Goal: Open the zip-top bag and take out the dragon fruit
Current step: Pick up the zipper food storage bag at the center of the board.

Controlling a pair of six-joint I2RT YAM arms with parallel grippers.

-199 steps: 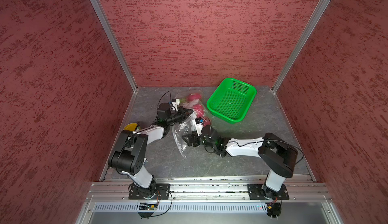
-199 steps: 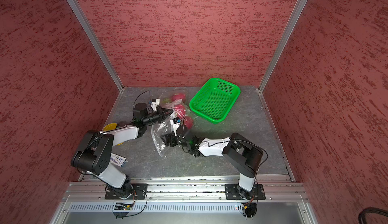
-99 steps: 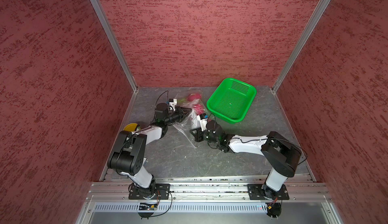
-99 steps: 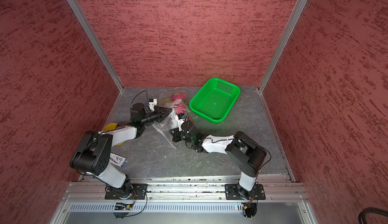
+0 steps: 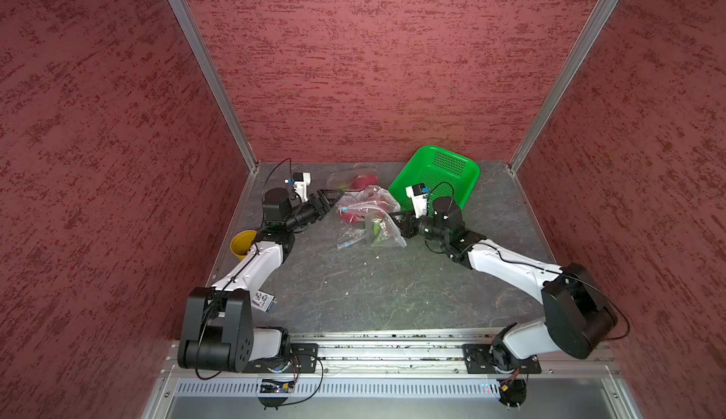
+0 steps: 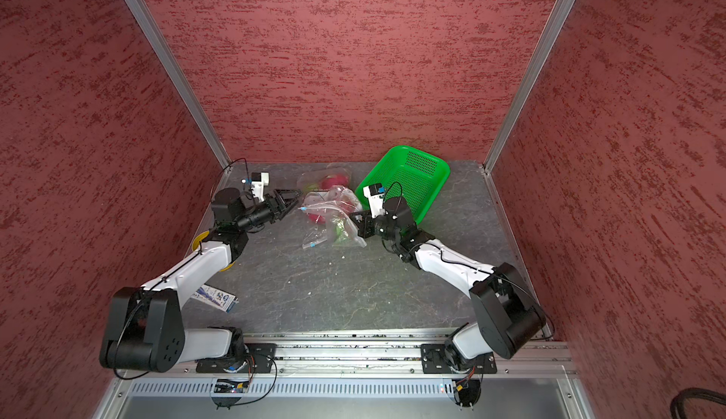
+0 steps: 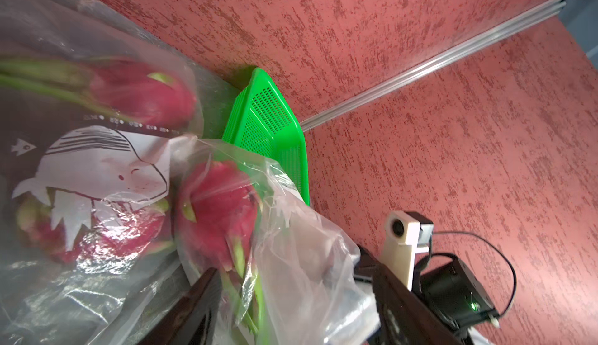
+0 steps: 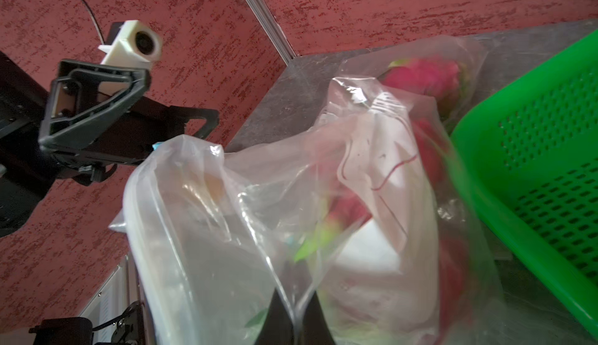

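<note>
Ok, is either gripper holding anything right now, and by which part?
The right gripper is shut on a fold of clear film of the zip-top bag. The left gripper stands open at the bag, gripping nothing.

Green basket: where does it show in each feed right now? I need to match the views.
In a top view: green basket at the back of the table, right of centre.
In a top view: same spot, near the back wall.
Left wrist: basket just past the zip-top bag.
Right wrist: basket close up, partly cut off, beside the bag.
Shared landmark: the zip-top bag, next to the basket in every view.
</note>
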